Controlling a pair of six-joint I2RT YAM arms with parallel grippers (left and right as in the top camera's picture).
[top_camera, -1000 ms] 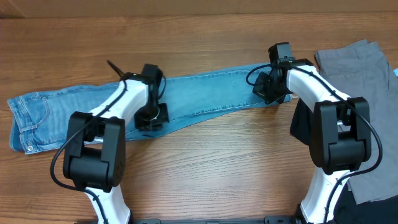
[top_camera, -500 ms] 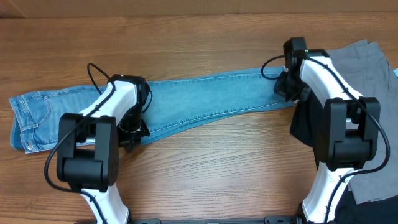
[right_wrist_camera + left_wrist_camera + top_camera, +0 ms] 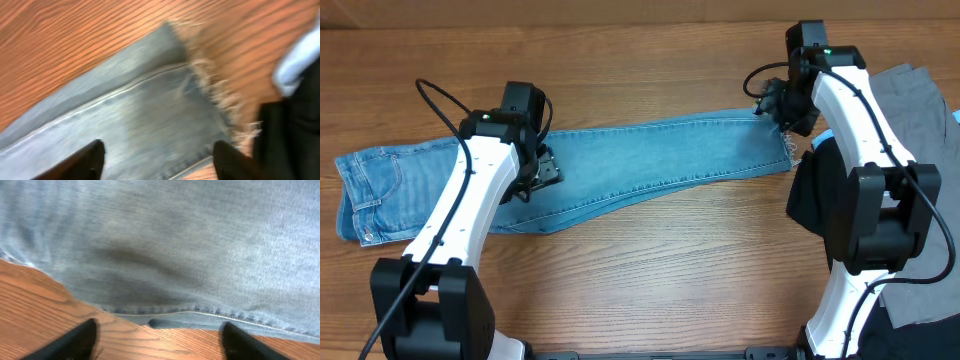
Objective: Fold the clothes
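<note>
Note jeans (image 3: 650,160) flat along table (image 3: 650,260), seemingly doubled leg on leg, with crosswise folds outstanding. Find left tool (image 3: 158,327) spread apart over lower seam (image 3: 200,312), right tool (image 3: 158,147) spread apart over frayed hem (image 3: 215,95), both empty. Treat grey garment (image 3: 905,95) as pending.

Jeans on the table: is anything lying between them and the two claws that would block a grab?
Nothing visible does. The left claw is open over the lower edge of the jeans, the right claw open over the frayed hem; between their fingers lie only denim and bare table. The black garment lies beside the hem, not on it.
</note>
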